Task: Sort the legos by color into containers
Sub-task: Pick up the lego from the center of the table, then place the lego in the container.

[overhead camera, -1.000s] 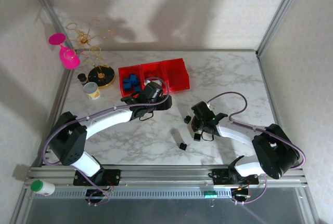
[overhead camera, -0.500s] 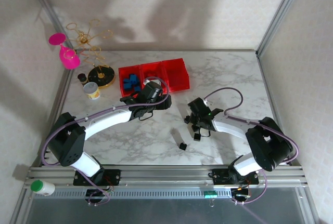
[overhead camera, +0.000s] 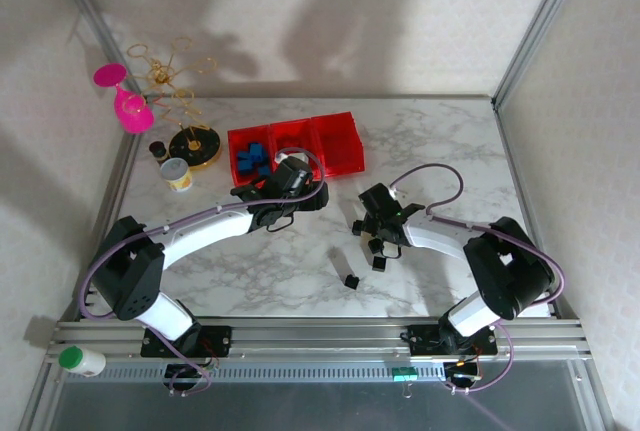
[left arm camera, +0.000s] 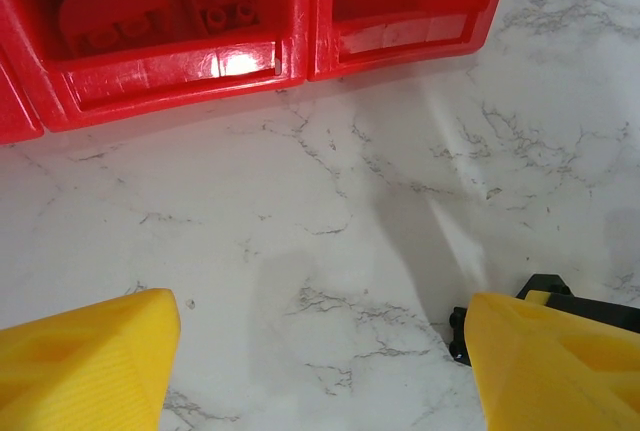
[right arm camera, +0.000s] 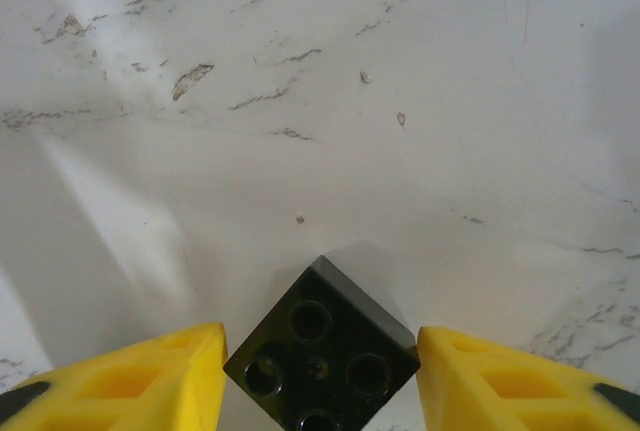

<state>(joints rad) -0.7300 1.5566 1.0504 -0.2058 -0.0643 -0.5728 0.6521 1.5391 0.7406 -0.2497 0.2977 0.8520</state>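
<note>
Bins [overhead camera: 340, 147] stand in a row at the desk's [overhead camera: 440, 151] back, with a cup [overhead camera: 178, 174] to their left. My left tool [left arm camera: 320, 351] hangs just before them. To its right, a brick [right arm camera: 322, 351] lies between the fingers of my right tool [overhead camera: 366, 228].

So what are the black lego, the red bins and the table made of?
Black lego: hard plastic, probably; smooth, slightly shiny, with moulded round holes. Red bins: glossy plastic; a bright glare sits on the wall. Table: looks like white marble with grey veins, maybe just a printed top.
</note>
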